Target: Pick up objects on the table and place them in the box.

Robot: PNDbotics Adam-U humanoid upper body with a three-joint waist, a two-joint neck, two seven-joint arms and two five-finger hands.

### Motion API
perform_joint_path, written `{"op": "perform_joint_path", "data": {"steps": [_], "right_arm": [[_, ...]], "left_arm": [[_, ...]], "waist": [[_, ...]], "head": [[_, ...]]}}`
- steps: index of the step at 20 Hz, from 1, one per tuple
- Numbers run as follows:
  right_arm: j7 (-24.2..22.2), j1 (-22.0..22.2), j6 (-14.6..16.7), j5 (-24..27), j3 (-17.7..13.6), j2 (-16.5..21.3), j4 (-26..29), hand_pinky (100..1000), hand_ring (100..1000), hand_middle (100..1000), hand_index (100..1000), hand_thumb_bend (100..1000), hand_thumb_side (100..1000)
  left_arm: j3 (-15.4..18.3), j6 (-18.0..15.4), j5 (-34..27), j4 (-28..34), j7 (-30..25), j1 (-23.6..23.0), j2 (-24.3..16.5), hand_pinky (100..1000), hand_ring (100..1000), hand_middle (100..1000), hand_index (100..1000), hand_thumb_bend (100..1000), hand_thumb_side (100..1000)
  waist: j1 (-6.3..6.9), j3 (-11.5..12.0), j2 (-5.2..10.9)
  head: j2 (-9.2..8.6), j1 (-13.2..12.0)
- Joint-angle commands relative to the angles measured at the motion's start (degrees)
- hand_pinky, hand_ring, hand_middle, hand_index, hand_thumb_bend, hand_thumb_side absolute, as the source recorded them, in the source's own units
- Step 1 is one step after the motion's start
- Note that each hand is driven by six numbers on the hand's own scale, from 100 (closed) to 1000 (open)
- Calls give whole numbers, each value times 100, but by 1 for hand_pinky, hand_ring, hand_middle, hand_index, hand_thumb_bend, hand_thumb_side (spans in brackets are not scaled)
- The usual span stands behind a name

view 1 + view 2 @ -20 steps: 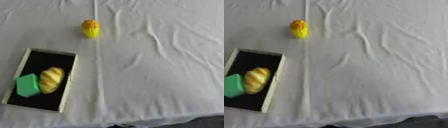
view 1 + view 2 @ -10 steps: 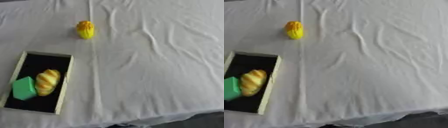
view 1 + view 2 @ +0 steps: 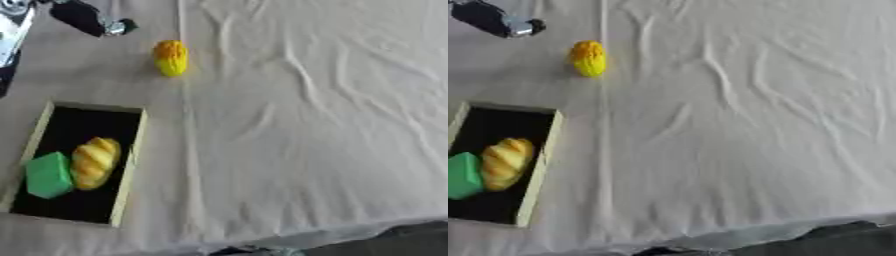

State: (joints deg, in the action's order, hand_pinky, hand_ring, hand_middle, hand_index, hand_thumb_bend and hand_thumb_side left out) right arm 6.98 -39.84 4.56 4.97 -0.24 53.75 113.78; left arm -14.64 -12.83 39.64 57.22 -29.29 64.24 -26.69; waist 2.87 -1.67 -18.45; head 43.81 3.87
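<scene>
A yellow and orange toy cupcake [image 3: 171, 58] lies on the white cloth at the upper left. Below it, a shallow box [image 3: 133, 150] with a pale wooden rim and a black floor sits at the left edge. Inside the box, a green block [image 3: 47, 175] lies beside a golden bread loaf [image 3: 93, 162]. Part of my left hand [image 3: 85, 17], black with a silver tip, reaches in from the upper left corner, above and to the left of the cupcake and apart from it. My right hand is out of sight.
The wrinkled white tablecloth [image 3: 745, 115] covers the whole table, with a long crease running down past the cupcake and the box. The table's near edge [image 3: 780, 232] crosses the bottom, with dark floor below it at the lower right.
My left hand has come into view at the upper left corner. The cupcake and the things in the box have not moved; the view has shifted a little.
</scene>
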Motion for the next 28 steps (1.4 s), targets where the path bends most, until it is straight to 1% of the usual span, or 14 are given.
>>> {"op": "perform_joint_path", "data": {"steps": [1,4,7,9,14,20,25,28], "right_arm": [[-7,-88,-45,55,-44,129,81,950,894,749,879,100,365],[-24,-93,-63,63,-39,98,81,949,893,748,878,100,368],[-49,-94,-86,61,-26,65,81,950,890,746,874,100,380],[-70,-92,-110,62,-18,42,81,950,889,745,873,100,390],[-103,-88,-177,68,-18,3,81,951,885,742,871,100,412],[-160,-105,-236,88,-12,-56,81,952,882,739,868,100,433],[-196,-136,-247,107,-6,-101,81,953,879,736,865,100,447],[-220,-136,-255,109,1,-113,81,954,878,734,863,100,459]], "left_arm": [[12,-212,226,-210,-72,173,-25,949,899,853,930,461,328],[18,-391,349,-376,-139,189,35,956,904,858,935,483,350],[27,-539,382,-463,-205,204,98,961,907,861,937,539,409],[23,-628,379,-501,-264,216,141,962,908,863,937,573,432],[3,-771,284,-576,-380,241,288,958,904,857,931,573,467],[29,-696,354,-704,-348,238,452,955,902,857,934,573,471],[125,-623,433,-870,-186,232,565,954,902,858,934,551,454],[170,-575,590,-940,-58,233,596,954,902,858,935,539,447]], "waist": [[-39,9,161],[-53,17,168],[-60,18,172],[-57,14,172],[-42,-11,160],[-27,-51,144],[-19,-106,118],[-4,-137,95]], "head": [[12,-54],[25,-61],[28,-66],[29,-65],[30,-68],[31,-82],[15,-126],[-4,-161]]}}
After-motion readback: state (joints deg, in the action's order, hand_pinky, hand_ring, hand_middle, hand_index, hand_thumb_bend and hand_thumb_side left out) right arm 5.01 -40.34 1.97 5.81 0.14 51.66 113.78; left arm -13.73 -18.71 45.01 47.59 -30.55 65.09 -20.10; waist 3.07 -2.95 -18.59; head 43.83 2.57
